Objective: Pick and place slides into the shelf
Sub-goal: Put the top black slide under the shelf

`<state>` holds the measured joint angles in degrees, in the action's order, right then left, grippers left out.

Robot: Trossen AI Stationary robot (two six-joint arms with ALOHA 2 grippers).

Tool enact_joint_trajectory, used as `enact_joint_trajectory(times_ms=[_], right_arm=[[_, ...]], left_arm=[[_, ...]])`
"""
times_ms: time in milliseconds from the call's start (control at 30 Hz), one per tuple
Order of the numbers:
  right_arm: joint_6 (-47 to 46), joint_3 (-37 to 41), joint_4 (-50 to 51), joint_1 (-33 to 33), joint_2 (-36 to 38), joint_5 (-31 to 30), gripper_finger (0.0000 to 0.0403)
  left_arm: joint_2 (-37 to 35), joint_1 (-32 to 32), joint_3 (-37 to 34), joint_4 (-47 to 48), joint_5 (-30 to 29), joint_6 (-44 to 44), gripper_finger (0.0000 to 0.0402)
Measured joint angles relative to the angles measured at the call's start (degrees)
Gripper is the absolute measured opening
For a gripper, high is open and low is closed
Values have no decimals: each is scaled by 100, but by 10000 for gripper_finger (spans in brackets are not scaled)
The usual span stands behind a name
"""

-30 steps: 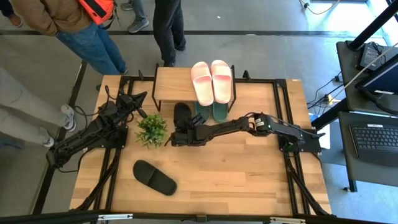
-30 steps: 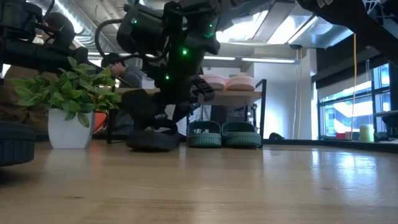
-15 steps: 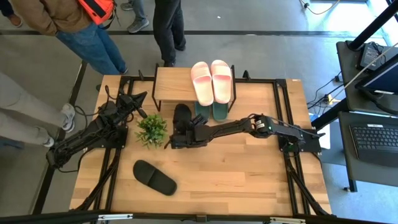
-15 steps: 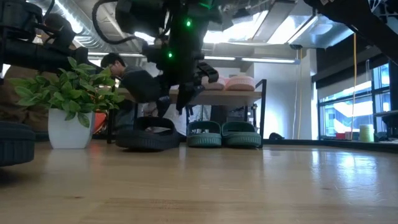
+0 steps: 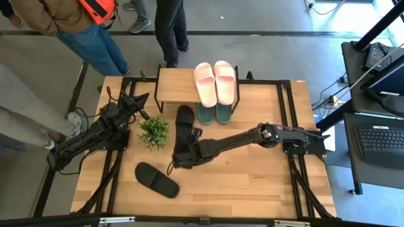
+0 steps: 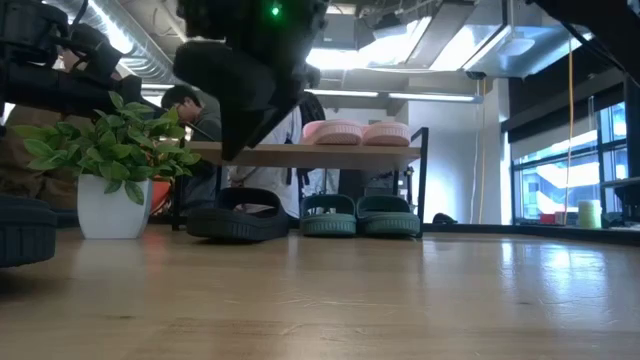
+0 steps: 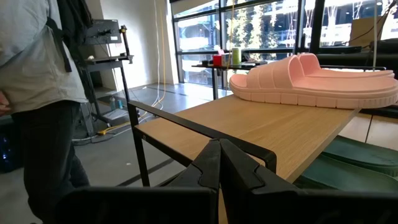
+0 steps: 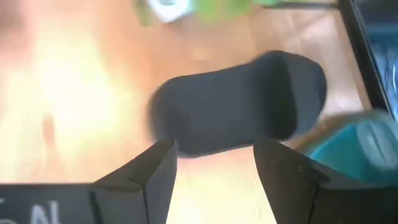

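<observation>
The shelf (image 5: 173, 85) stands at the table's far edge. A pink pair of slides (image 5: 214, 82) lies on its top board, and a green pair (image 5: 216, 113) rests on the table beneath it. One black slide (image 5: 185, 120) lies sole-down on the table at the shelf's near edge, left of the green pair. A second black slide (image 5: 156, 180) lies near the front left. My right gripper (image 5: 178, 156) hangs open above the table, just on the near side of the first black slide (image 8: 236, 112), with nothing between its fingers. My left gripper (image 5: 144, 99) waits shut, left of the shelf.
A small potted plant (image 5: 153, 131) in a white pot stands on the table just left of my right gripper. People stand beyond the far edge (image 5: 95, 38). Bare tabletop lies to the right and front of my right arm (image 5: 252, 183).
My right gripper has drawn back from the black slide by the shelf toward the table's near edge, rising and rolling as it went. Its fingers stay apart. The black slide remains lying on the table beside the green pair.
</observation>
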<state>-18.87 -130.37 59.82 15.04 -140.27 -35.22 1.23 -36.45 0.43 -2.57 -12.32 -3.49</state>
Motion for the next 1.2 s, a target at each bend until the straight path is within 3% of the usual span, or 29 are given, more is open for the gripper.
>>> enact_joint_trajectory(times_ms=[267,467,933,1200], right_arm=[[627,169,-423,215,-2,593,211],[1187,584,-1430,108,-7,986,211],[1341,1417,-2009,-295,-4,1111,149],[1343,1567,-2056,-375,-4,1186,145]], left_arm=[[0,0,0,0,-2,0,0],[0,-1,2,-1,-2,0,0],[0,-1,1,0,-2,-7,0],[0,-1,1,0,-2,-9,0]])
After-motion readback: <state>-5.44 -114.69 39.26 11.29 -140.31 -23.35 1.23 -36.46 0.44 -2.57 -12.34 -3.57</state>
